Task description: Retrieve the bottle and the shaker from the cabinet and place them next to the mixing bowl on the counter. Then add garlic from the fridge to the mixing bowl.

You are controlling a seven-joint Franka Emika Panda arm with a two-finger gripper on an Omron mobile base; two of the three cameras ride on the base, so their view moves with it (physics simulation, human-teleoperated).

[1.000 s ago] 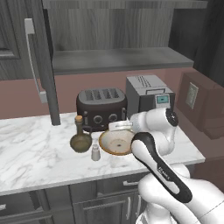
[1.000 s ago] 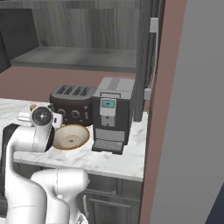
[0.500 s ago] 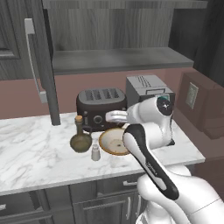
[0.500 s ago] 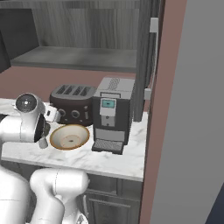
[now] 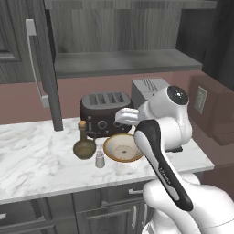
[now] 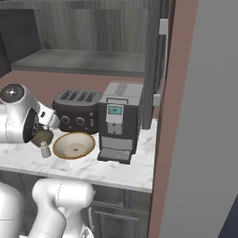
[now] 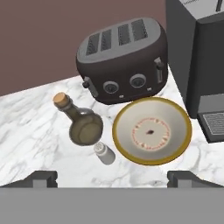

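On the marble counter [image 5: 32,160] a round olive bottle [image 5: 84,147] [image 6: 42,136] [image 7: 85,127] with a cork stands left of the tan mixing bowl [image 5: 122,148] [image 6: 74,145] [image 7: 152,130]. A small grey shaker [image 5: 99,160] [image 6: 45,149] [image 7: 105,153] stands in front of the bottle, close to the bowl's rim. My gripper [image 5: 119,118] [image 7: 113,178] hangs open above these three and holds nothing; it looks down on them. The bowl looks empty. The garlic is out of view.
A dark toaster [image 5: 106,112] [image 7: 122,61] stands behind the bottle and bowl, a coffee machine [image 6: 118,121] [image 7: 197,57] right of the bowl. The cabinet [image 5: 123,61] above stands open, its door [image 5: 43,68] swung out at the left. A tall grey panel [image 6: 209,116] bounds the right.
The arm has lifted and drawn back from over the bowl, its elbow now higher. The gripper stays open; bottle, shaker and bowl have not moved.
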